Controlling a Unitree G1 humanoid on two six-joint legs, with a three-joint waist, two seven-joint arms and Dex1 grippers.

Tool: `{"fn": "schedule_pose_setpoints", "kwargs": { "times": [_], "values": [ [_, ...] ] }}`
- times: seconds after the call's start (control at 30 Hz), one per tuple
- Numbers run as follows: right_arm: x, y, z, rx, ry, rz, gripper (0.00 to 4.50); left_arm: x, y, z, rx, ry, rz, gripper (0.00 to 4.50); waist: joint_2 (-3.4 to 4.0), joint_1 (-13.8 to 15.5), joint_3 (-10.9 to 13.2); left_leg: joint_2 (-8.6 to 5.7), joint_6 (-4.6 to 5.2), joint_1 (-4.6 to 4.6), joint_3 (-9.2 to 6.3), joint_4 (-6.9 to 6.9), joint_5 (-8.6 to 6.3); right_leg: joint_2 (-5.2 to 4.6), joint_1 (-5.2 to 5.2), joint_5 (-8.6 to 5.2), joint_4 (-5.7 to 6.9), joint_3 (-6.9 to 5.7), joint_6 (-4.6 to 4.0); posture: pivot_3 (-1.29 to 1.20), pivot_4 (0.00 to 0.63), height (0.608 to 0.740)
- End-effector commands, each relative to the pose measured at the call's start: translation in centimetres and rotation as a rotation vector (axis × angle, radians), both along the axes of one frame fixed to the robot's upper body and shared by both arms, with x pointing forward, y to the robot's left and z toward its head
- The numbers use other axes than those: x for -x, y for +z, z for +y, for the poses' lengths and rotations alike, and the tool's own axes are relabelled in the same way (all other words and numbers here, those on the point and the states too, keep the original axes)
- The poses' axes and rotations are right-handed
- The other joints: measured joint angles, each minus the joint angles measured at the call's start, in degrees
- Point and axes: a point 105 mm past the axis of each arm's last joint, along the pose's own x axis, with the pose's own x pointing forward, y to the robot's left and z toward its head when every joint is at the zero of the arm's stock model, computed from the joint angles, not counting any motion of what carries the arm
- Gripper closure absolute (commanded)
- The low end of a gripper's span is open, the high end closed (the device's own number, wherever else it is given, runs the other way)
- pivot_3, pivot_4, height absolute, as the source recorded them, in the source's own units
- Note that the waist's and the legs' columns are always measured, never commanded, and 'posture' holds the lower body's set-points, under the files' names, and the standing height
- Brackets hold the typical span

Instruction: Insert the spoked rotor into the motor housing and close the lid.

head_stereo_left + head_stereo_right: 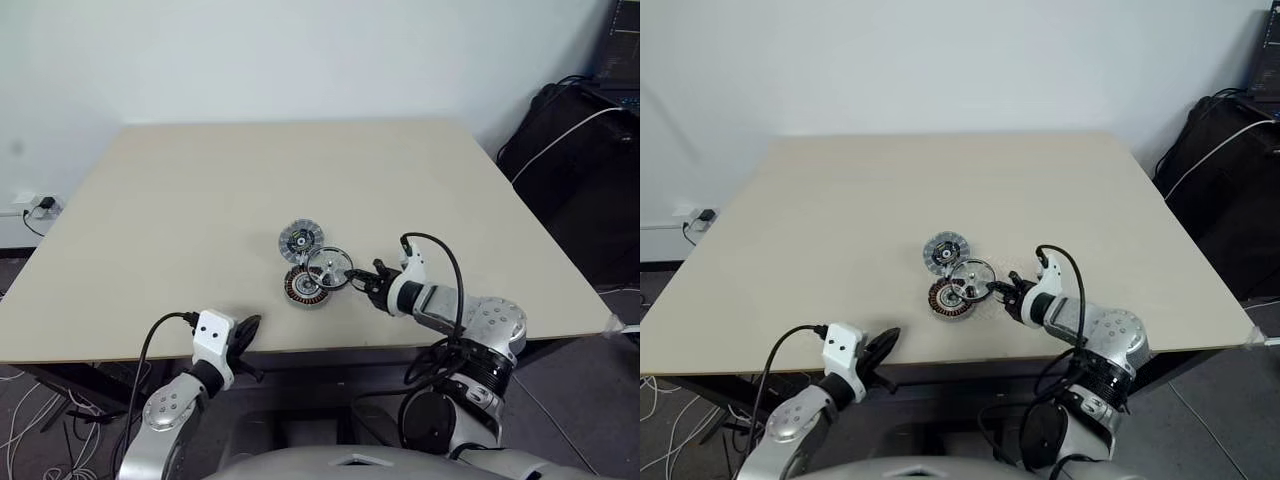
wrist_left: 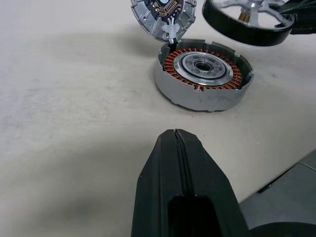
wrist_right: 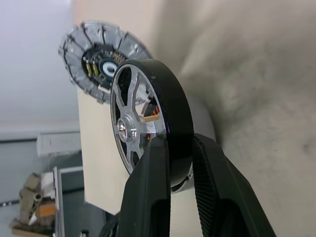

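Right gripper (image 1: 366,280) clamped on spoked rotor (image 1: 329,267) rim, above motor housing (image 1: 305,287); left gripper (image 1: 247,328) closed, empty.

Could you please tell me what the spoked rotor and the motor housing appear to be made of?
The spoked rotor looks like metal: bright machined silver spokes and hub inside a smooth, glossy black rim, pinched at its edge by the right gripper. The motor housing seems to be cast metal with a matte grey wall, holding shiny copper-coloured wire windings around a polished silver centre.
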Motion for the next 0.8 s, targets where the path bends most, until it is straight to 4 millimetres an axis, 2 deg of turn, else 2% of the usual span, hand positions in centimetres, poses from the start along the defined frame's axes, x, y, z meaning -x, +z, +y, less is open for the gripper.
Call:
{"fn": "schedule_pose_setpoints", "kwargs": {
  "times": [0.03, 0.2, 0.8],
  "values": [
    [1.6, 0.4, 7.2, -0.177, 0.121, 0.024, 4.17, -0.5, 1.8, -0.1, 0.005, -0.001, -0.077, 4.5, 0.0, -0.01, 0.0, 0.0, 0.0, -0.01, 0.0, 0.0, 0.0, 0.0, -0.01, 0.0, 0.0, 0.0, 0.0, 0.0, 0.0, 0.74],
    [1.9, 0.6, 8.2, -0.187, 0.156, 0.02, 4.17, -0.5, 1.9, -0.1, 0.005, 0.004, -0.078, 4.5, 0.0, 0.01, 0.0, -0.01, 0.01, -0.03, 0.01, 0.0, 0.0, -0.01, 0.0, 0.02, -0.02, 0.01, 0.03, 0.0, 0.0, 0.74],
    [1.8, 0.0, 9.3, -0.155, 0.197, 0.036, 4.17, -0.3, 2.4, -0.2, 0.002, 0.018, -0.083, 4.5, -0.01, 0.03, 0.0, 0.0, 0.0, -0.03, 0.0, 0.0, 0.0, -0.01, -0.01, 0.03, -0.01, 0.01, 0.04, 0.0, 0.0, 0.74]
  ]
}}
